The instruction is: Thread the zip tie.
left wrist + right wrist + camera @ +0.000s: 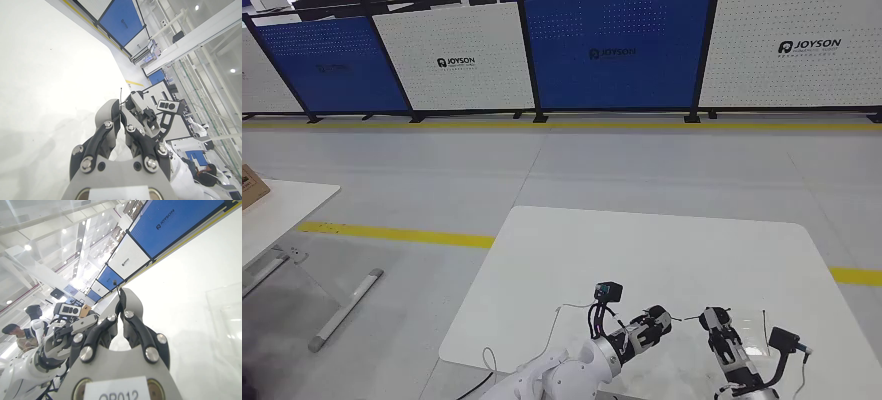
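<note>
Two thin black zip tie [686,320] ends point at each other across the short gap between my two grippers, well above the near part of the white table [642,250]. My left gripper [120,106] is shut on one zip tie, and a short end of the strap [121,94] sticks out past its fingertips. My right gripper [121,295] is shut on another zip tie, with the square head [114,281] standing just beyond its tips. In the top view the left gripper [660,318] and the right gripper [710,318] face each other closely.
A clear plastic box [754,335] sits on the table just beside the right gripper, also seen as the clear plastic box [224,313]. The table's far half is bare white. Another white table [282,215] stands off to the left.
</note>
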You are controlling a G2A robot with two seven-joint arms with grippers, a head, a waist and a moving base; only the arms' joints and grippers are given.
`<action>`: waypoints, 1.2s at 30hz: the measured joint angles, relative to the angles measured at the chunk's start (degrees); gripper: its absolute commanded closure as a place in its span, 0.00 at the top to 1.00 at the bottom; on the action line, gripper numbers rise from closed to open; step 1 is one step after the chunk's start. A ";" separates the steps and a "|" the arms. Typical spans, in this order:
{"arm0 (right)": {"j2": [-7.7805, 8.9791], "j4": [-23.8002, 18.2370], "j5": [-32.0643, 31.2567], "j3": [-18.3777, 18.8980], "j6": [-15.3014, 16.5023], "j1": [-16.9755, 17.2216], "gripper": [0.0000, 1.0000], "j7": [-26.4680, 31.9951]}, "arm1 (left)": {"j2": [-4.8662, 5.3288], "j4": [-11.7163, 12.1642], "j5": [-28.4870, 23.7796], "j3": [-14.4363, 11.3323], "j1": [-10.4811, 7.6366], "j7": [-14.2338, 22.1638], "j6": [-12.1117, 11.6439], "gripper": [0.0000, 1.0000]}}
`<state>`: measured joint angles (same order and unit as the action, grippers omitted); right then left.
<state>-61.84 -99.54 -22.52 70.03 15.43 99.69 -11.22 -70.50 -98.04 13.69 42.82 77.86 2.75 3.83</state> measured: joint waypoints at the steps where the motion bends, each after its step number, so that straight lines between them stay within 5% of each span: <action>1: 0.00 0.00 0.00 0.00 0.01 0.00 0.00 0.00 | 0.00 0.00 0.00 0.00 0.00 0.00 0.00 0.00; 36: -1.54 -0.79 -1.12 1.52 1.46 0.83 0.00 3.12 | 0.00 0.00 0.00 0.00 0.00 0.00 0.00 0.00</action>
<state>-63.39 -100.33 -23.64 71.56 16.89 100.53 -8.10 -70.50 -98.04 13.69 42.82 77.86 2.75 3.83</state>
